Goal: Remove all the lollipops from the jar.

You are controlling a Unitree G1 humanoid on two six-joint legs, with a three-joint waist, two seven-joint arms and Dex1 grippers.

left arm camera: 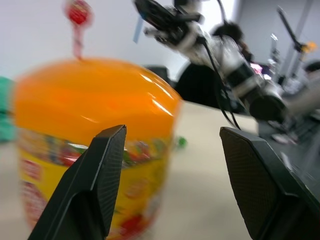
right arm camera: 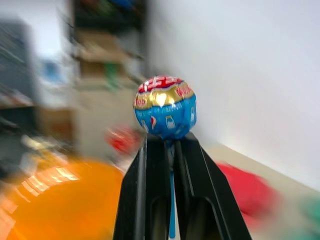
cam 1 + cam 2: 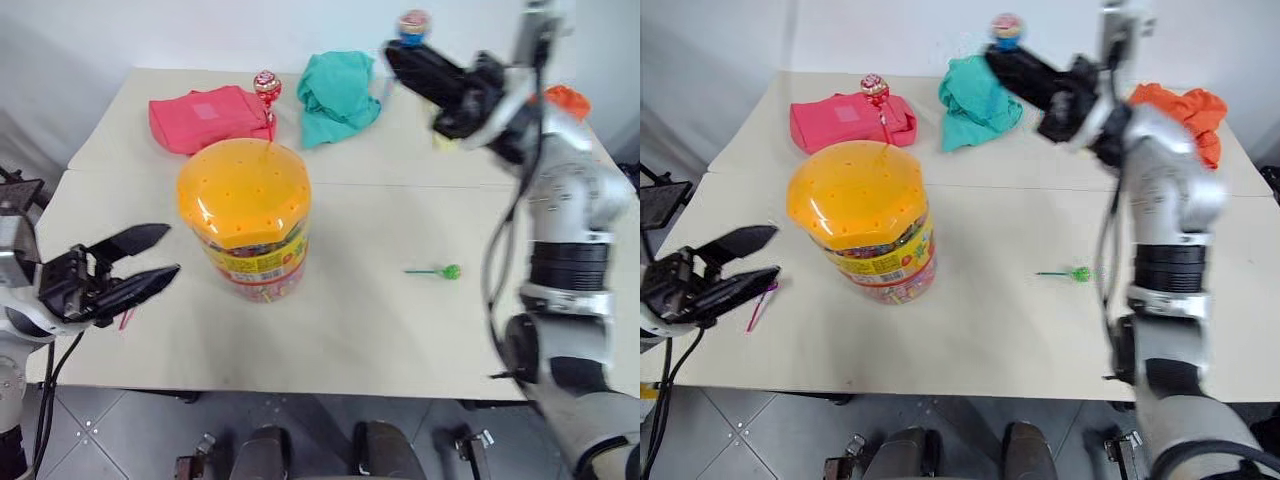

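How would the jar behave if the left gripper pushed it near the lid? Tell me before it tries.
The jar is tall, upright, on a flat base, so a high push would probably tip it rather than slide it. Its domed orange lid looks glossy, so fingers may slip there. The open left gripper is level with its side; a low push seems safer.

One lollipop (image 3: 267,84) is stuck upright in the jar (image 3: 245,215) lid; another lollipop (image 3: 437,271) is laid right of the jar, and cloths (image 3: 336,95) are placed behind it.
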